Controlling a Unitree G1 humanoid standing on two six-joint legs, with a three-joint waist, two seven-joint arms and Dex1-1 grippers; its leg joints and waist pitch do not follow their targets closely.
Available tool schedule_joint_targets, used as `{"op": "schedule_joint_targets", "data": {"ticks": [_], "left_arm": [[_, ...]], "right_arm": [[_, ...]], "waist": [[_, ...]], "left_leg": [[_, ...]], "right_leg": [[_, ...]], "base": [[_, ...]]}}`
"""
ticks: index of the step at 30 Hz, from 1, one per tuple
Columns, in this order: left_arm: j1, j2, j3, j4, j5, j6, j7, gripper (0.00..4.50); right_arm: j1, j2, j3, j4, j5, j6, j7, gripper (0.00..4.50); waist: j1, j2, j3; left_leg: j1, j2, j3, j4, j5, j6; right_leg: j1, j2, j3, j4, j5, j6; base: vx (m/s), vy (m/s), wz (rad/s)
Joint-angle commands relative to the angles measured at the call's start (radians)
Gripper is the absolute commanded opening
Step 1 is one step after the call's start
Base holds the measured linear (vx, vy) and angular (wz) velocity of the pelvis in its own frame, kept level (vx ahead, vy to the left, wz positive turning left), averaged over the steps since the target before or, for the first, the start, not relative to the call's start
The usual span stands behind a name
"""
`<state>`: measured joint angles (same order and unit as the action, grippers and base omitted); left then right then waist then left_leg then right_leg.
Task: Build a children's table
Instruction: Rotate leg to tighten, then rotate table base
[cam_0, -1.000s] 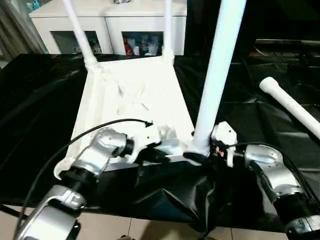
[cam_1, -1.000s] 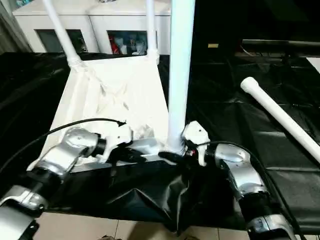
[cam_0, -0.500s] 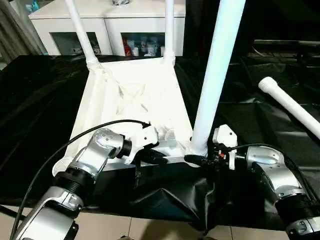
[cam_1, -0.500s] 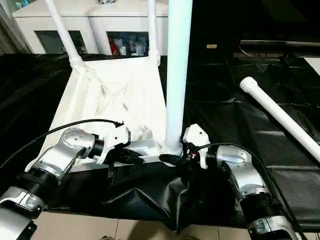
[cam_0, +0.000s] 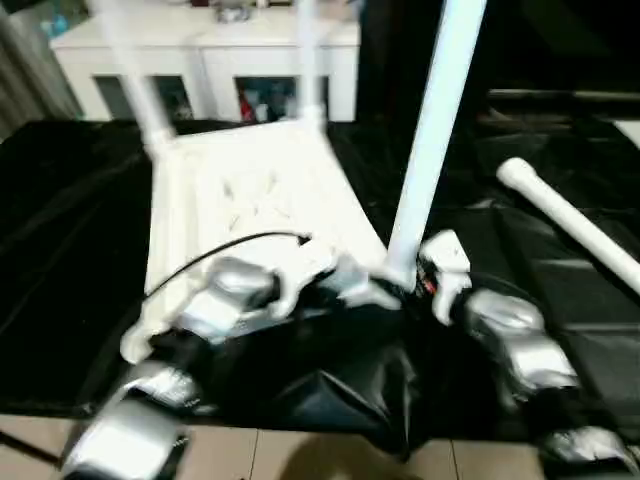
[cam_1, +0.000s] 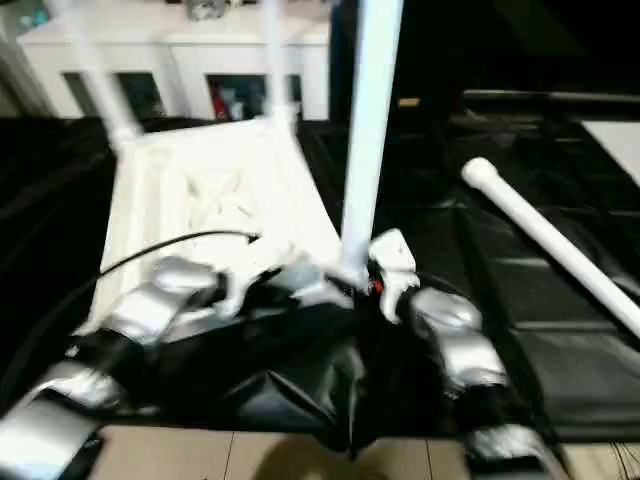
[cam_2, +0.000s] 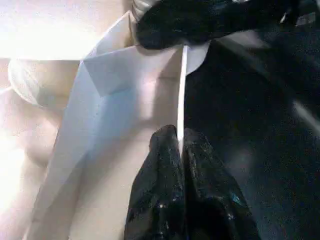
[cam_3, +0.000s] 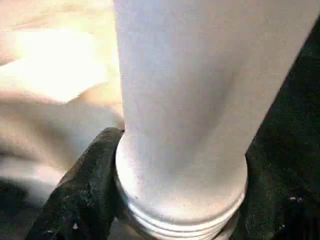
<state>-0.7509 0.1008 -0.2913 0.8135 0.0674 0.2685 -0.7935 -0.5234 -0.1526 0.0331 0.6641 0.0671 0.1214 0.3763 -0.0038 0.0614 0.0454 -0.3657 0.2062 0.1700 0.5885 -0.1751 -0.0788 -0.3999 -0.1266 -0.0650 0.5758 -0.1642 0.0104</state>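
- The upturned tabletop (cam_0: 250, 200) lies on the black-covered desk (cam_0: 70, 220).
- The left pincer (cam_2: 180, 150) is clenched on the tabletop's thin rim.
- The right pincer (cam_3: 175, 200) grasps the near upright leg (cam_0: 430, 140) at its base.
- A loose leg (cam_0: 570, 225) lies to the right.

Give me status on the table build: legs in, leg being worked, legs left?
Done: two far legs stand in the upturned tabletop. In hand: the third leg stands at the near corner, right gripper wrapped around its base, while the left gripper pinches the tabletop's near rim. Left: the fourth leg lies loose on the black sheet, not yet fitted.
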Motion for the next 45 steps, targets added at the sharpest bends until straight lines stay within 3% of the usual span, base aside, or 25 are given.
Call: {"op": "schedule_joint_targets", "data": {"ticks": [1,5,8,9,11,13,15,16,19,23,25,27,29,30,33,35,36,37,38,39,40,42,43,44,45], "left_arm": [[-0.006,-0.031,0.009,0.062,0.009,0.022,0.109,0.0],[-0.064,-0.095,0.036,0.156,0.013,-0.01,0.224,0.0],[-0.076,-0.104,0.039,0.171,0.015,-0.027,0.222,0.0],[-0.08,-0.106,0.039,0.179,0.017,-0.038,0.217,0.0],[-0.083,-0.107,0.035,0.189,0.02,-0.066,0.197,0.0],[-0.086,-0.109,0.034,0.2,0.018,-0.091,0.187,0.0],[-0.09,-0.113,0.032,0.218,0.021,-0.14,0.182,0.0],[-0.091,-0.115,0.032,0.226,0.022,-0.166,0.178,0.0],[-0.091,-0.119,0.034,0.232,0.021,-0.202,0.178,0.0],[-0.09,-0.132,0.083,0.215,-0.028,-0.254,0.163,0.55],[-0.091,-0.134,0.096,0.203,-0.044,-0.256,0.144,0.54],[-0.094,-0.128,0.114,0.188,-0.054,-0.281,0.159,0.78],[-0.093,-0.124,0.128,0.176,-0.065,-0.292,0.161,0.98],[-0.08,-0.097,0.141,0.112,-0.075,-0.284,0.166,1.04],[-0.048,-0.043,0.162,0.0,-0.078,-0.251,0.187,1.37],[-0.016,0.003,0.182,-0.096,-0.065,-0.214,0.217,1.48],[0.01,0.035,0.199,-0.164,-0.057,-0.185,0.23,1.55],[0.039,0.07,0.215,-0.237,-0.049,-0.15,0.234,1.66],[0.095,0.129,0.244,-0.364,-0.038,-0.088,0.224,1.76],[0.095,0.129,0.244,-0.364,-0.038,-0.088,0.224,1.83],[0.118,0.158,0.264,-0.413,-0.026,-0.064,0.228,1.9],[0.179,0.249,0.316,-0.53,0.015,-0.014,0.221,2.04],[0.179,0.249,0.316,-0.53,0.015,-0.014,0.221,2.12],[0.21,0.302,0.347,-0.587,0.042,0.041,0.219,2.12],[0.243,0.361,0.369,-0.645,0.073,0.118,0.226,2.32]], "right_arm": [[0.005,0.043,0.008,0.08,-0.008,0.047,-0.106,2.73],[-0.058,0.084,0.012,0.169,-0.065,0.021,-0.249,2.73],[-0.075,0.097,0.001,0.191,-0.061,-0.009,-0.247,2.73],[-0.08,0.103,-0.008,0.191,-0.05,-0.02,-0.23,2.73],[-0.079,0.112,-0.036,0.174,-0.02,-0.052,-0.211,3.43],[-0.077,0.111,-0.055,0.161,0.003,-0.076,-0.208,3.45],[-0.081,0.101,-0.055,0.158,-0.002,-0.091,-0.219,3.64],[-0.08,0.095,-0.056,0.152,-0.008,-0.095,-0.233,3.87],[-0.07,0.078,-0.053,0.121,-0.017,-0.086,-0.243,3.88],[0.08,0.006,-0.042,-0.183,-0.026,0.044,-0.195,3.89],[0.131,-0.006,-0.046,-0.268,-0.031,0.073,-0.19,3.89],[0.183,-0.01,-0.052,-0.349,-0.026,0.105,-0.192,3.89],[0.216,-0.007,-0.055,-0.398,-0.02,0.126,-0.199,3.89],[0.251,-0.003,-0.047,-0.449,-0.012,0.147,-0.2,3.89],[0.291,0.001,-0.026,-0.501,0.001,0.163,-0.188,3.89],[0.309,0.003,-0.01,-0.522,0.012,0.188,-0.172,3.89],[0.32,0.002,0.001,-0.538,0.015,0.213,-0.161,3.89],[0.325,0.0,0.012,-0.545,0.016,0.231,-0.15,3.89],[0.338,-0.001,0.029,-0.572,0.012,0.272,-0.133,3.89],[0.338,-0.001,0.029,-0.572,0.012,0.272,-0.133,3.89],[0.336,0.0,0.035,-0.567,0.009,0.28,-0.128,3.89],[0.324,0.003,0.052,-0.545,-0.002,0.29,-0.115,3.89],[0.324,0.003,0.052,-0.545,-0.002,0.29,-0.115,3.89],[0.315,0.004,0.063,-0.53,-0.007,0.294,-0.104,3.89],[0.311,0.005,0.075,-0.525,-0.006,0.302,-0.087,3.89]], "waist": [[-0.006,-0.013,-0.053],[-0.02,-0.014,-0.053],[-0.025,-0.01,-0.053],[-0.026,-0.008,-0.053],[-0.027,-0.005,-0.056],[-0.026,-0.009,-0.056],[-0.028,-0.012,-0.056],[-0.026,-0.016,-0.057],[-0.016,-0.019,-0.057],[0.009,-0.025,-0.061],[0.015,-0.027,-0.069],[0.018,-0.03,-0.07],[0.018,-0.031,-0.068],[0.016,-0.025,-0.069],[0.013,-0.026,-0.072],[0.01,-0.024,-0.069],[0.012,-0.021,-0.073],[0.012,-0.018,-0.077],[0.01,-0.016,-0.083],[0.01,-0.016,-0.083],[0.01,-0.01,-0.084],[0.015,-0.015,-0.082],[0.016,-0.011,-0.082],[0.015,-0.01,-0.075],[0.013,-0.009,-0.07]], "left_leg": [[0.008,-0.013,0.002,-0.079,-0.43,0.003],[0.016,-0.02,-0.001,-0.071,-0.476,0.025],[0.012,-0.017,-0.005,-0.077,-0.493,0.038],[0.012,-0.014,-0.006,-0.08,-0.506,0.042],[0.011,-0.009,-0.007,-0.085,-0.503,0.048],[0.011,-0.007,-0.006,-0.087,-0.511,0.053],[0.001,-0.007,-0.007,-0.089,-0.497,0.054],[0.007,-0.006,-0.004,-0.088,-0.491,0.055],[0.013,-0.008,0.004,-0.083,-0.463,0.065],[0.013,-0.003,0.011,-0.086,-0.371,0.082],[-0.009,0.0,0.008,-0.09,-0.305,0.081],[-0.004,0.003,0.013,-0.086,-0.278,0.093],[-0.009,0.003,0.014,-0.087,-0.278,0.1],[-0.012,0.001,0.011,-0.087,-0.277,0.093],[-0.023,0.002,0.01,-0.083,-0.21,0.106],[-0.022,0.002,0.011,-0.081,-0.222,0.107],[-0.016,0.002,0.012,-0.076,-0.212,0.103],[-0.013,0.004,0.012,-0.074,-0.192,0.104],[-0.02,0.001,0.011,-0.064,-0.081,0.128],[-0.02,0.001,0.011,-0.064,-0.081,0.128],[-0.014,-0.002,0.014,-0.055,-0.024,0.148],[-0.014,-0.001,0.017,-0.057,-0.034,0.148],[-0.013,0.002,0.015,-0.059,-0.041,0.139],[-0.009,0.001,0.019,-0.063,-0.089,0.121],[-0.011,0.006,0.015,-0.071,-0.141,0.092]], "right_leg": [[0.033,0.003,-0.005,-0.094,-0.538,-0.123],[0.023,0.003,-0.023,-0.119,-0.626,-0.079],[0.028,0.004,-0.031,-0.126,-0.614,-0.07],[0.03,0.003,-0.033,-0.128,-0.601,-0.072],[0.036,-0.002,-0.033,-0.124,-0.55,-0.093],[0.035,-0.003,-0.033,-0.123,-0.519,-0.11],[0.043,-0.006,-0.031,-0.116,-0.505,-0.12],[0.038,-0.007,-0.028,-0.117,-0.501,-0.125],[0.031,-0.01,-0.022,-0.118,-0.511,-0.137],[0.036,-0.008,-0.009,-0.112,-0.466,-0.125],[0.049,-0.008,-0.002,-0.094,-0.375,-0.139],[0.038,-0.003,0.005,-0.089,-0.297,-0.169],[0.039,-0.004,0.006,-0.088,-0.314,-0.172],[0.043,-0.005,0.005,-0.086,-0.324,-0.168],[0.049,-0.003,0.006,-0.072,-0.214,-0.182],[0.047,-0.002,0.007,-0.07,-0.232,-0.183],[0.044,0.0,0.01,-0.065,-0.216,-0.19],[0.045,0.0,0.011,-0.058,-0.175,-0.203],[0.054,0.003,0.012,-0.039,-0.022,-0.237],[0.054,0.003,0.012,-0.039,-0.022,-0.237],[0.047,0.009,0.012,-0.033,0.057,-0.263],[0.046,0.009,0.012,-0.035,0.037,-0.27],[0.047,0.006,0.012,-0.031,0.023,-0.271],[0.041,0.009,0.012,-0.04,-0.043,-0.258],[0.045,0.007,0.012,-0.039,-0.104,-0.245]], "base": [[-0.052,0.01,-0.03],[-0.017,0.004,-0.01],[0.0,0.0,0.0],[0.0,0.0,0.0],[0.0,0.0,0.0],[0.0,0.0,0.0],[0.0,0.0,0.0],[0.0,0.0,0.0],[0.0,0.0,0.0],[0.0,0.0,0.0],[0.0,0.0,0.0],[0.0,0.0,0.0],[0.0,0.0,0.0],[0.0,0.0,0.0],[0.018,-0.002,-0.01],[0.026,-0.01,-0.01],[0.052,-0.019,-0.02],[0.081,-0.022,0.0],[0.084,-0.023,-0.03],[0.084,-0.023,-0.03],[0.058,-0.021,-0.01],[0.0,0.0,0.0],[0.0,0.0,0.0],[0.0,0.0,0.0],[0.0,0.0,0.0]]}}
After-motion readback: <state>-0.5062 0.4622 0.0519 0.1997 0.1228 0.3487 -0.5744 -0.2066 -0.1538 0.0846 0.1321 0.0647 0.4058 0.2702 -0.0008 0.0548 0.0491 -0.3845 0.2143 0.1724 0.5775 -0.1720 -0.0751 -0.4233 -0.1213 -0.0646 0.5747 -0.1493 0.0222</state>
